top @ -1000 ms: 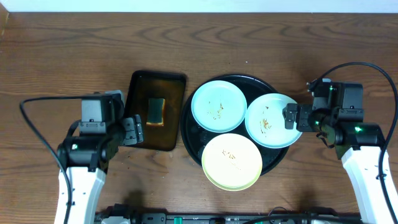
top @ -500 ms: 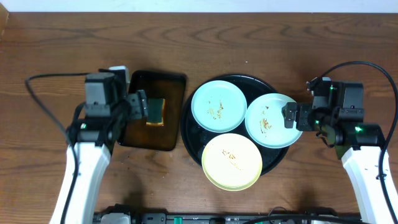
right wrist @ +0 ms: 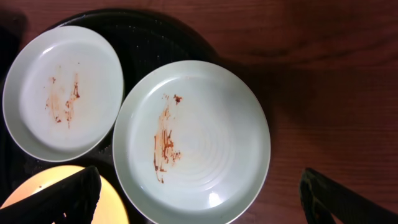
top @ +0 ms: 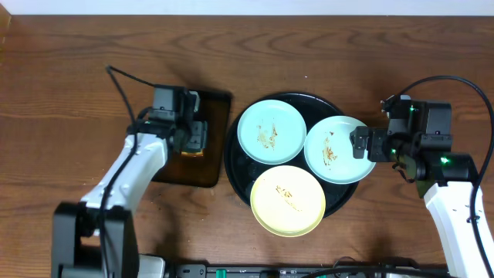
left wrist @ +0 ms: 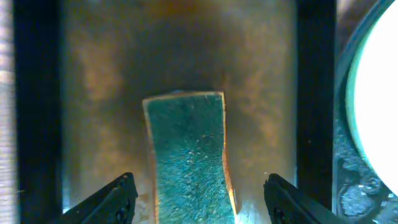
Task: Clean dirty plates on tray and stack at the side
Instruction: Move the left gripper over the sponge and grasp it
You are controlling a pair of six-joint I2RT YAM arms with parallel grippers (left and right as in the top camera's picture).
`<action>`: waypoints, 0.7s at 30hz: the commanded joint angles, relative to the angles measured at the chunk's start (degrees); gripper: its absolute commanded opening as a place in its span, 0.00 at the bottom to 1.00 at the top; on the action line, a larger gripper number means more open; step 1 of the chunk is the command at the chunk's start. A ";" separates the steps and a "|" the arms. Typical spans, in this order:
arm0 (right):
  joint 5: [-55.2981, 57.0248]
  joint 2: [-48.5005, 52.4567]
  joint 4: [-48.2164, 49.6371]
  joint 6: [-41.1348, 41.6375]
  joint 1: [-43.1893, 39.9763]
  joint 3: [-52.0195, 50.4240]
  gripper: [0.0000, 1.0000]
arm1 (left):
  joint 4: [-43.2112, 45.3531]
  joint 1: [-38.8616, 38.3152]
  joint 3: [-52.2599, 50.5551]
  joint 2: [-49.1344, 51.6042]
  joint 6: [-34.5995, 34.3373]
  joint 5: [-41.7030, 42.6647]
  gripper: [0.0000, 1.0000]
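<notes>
Three dirty plates lie on the round black tray (top: 316, 98): light blue (top: 270, 131), white (top: 337, 149) and pale yellow (top: 287, 199), each with brown smears. My right gripper (top: 361, 144) is open at the white plate's right edge. In the right wrist view its fingers (right wrist: 202, 198) straddle the white plate (right wrist: 199, 137), with the light blue plate (right wrist: 62, 93) and the yellow plate (right wrist: 43, 199) to the left. My left gripper (top: 193, 133) is open over a green and yellow sponge (left wrist: 189, 143), its fingers (left wrist: 198, 190) on either side of it.
The sponge lies in a dark brown rectangular tray (top: 212, 166) left of the black tray; its floor (left wrist: 93, 93) fills the left wrist view. The black tray's rim (left wrist: 345, 124) shows at that view's right. Bare wooden table (top: 386, 62) surrounds both trays.
My left arm has swung from the table left of the brown tray up and to the right, ending over the sponge. The right arm and the plates have not moved.
</notes>
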 commanded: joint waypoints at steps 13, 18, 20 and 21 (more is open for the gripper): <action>-0.24 -0.35 0.02 -0.90 0.48 1.09 0.99 | 0.09 -0.07 0.83 6.78 0.09 0.33 0.58; -0.24 -0.35 0.00 -0.90 0.48 1.09 0.99 | 0.09 -0.11 0.83 7.52 -0.11 0.33 0.44; -0.24 -0.35 -0.02 -0.87 0.48 1.09 0.99 | 0.09 -0.11 0.74 7.58 -0.11 0.33 0.33; -0.24 -0.35 -0.04 -0.90 0.48 1.09 0.99 | 0.09 -0.11 0.74 7.58 -0.11 0.33 0.29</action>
